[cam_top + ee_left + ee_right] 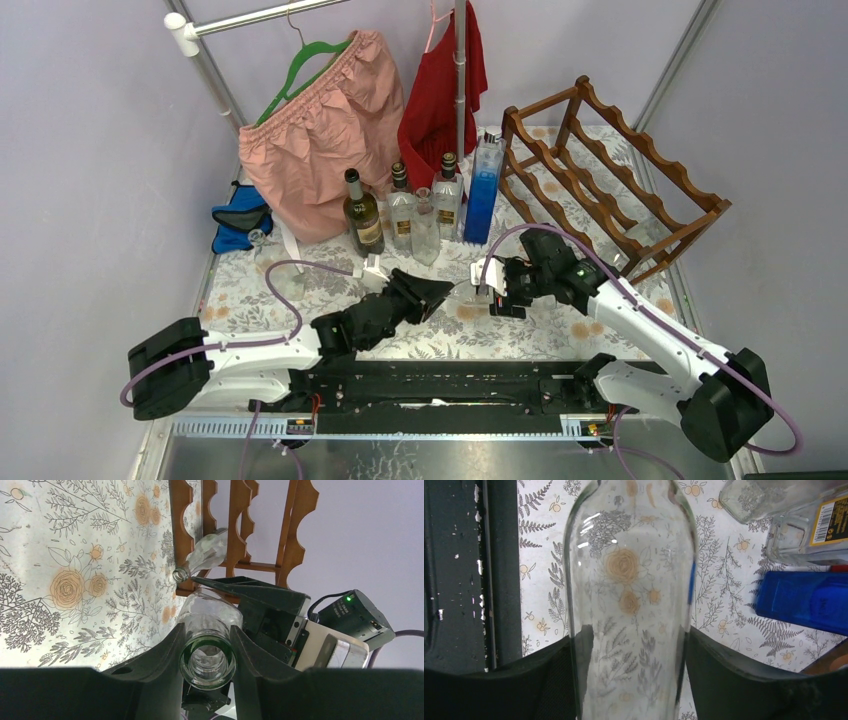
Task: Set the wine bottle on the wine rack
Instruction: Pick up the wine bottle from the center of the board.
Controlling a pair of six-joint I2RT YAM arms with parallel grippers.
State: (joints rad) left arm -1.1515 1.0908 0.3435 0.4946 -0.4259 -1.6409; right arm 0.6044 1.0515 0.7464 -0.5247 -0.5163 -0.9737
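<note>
Right wrist: wine bottle (pixel 631 580) held within the right gripper (pixel 634 645).

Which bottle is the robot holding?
The clear bottle in the middle, held sideways in the left gripper, with the right gripper around it. The bottles standing at the back are untouched.

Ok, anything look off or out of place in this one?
Nothing spilled or broken. One oddity: the clear bottle is held sideways over the table, the left claw clamped on one end and the right claw straddling its body; whether that one grips is unclear.
</note>
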